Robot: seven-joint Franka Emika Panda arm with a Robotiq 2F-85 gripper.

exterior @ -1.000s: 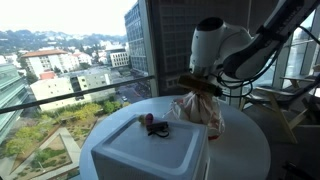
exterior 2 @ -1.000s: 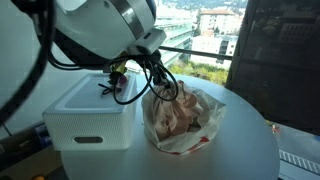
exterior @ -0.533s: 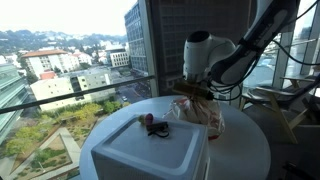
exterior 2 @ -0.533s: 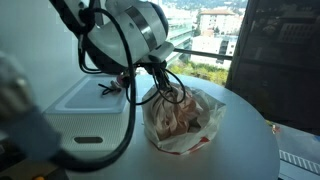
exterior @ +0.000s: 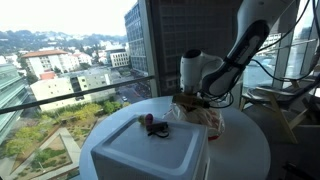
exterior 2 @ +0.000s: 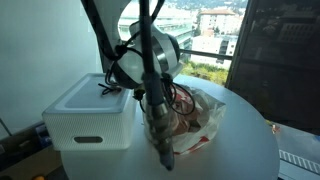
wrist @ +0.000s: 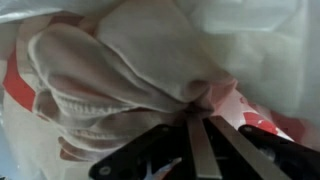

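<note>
Since a second ago the arm (exterior: 245,45) has dipped lower, and in an exterior view its gripper (exterior: 192,97) sits on the crumpled white-and-red plastic bag (exterior: 207,116) on the white table (exterior: 250,150), beside a white plastic box (exterior 2: 85,120) in an exterior view, and the wrist view shows the jaws pinched shut on a pinkish cloth in the bag.

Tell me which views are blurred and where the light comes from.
In an exterior view the arm is smeared by motion blur, the white box sharp. In the wrist view the pinkish cloth and the plastic bag fill the frame, soft and out of focus, the gripper dark below. In an exterior view daylight from the window backlights the table.
</note>
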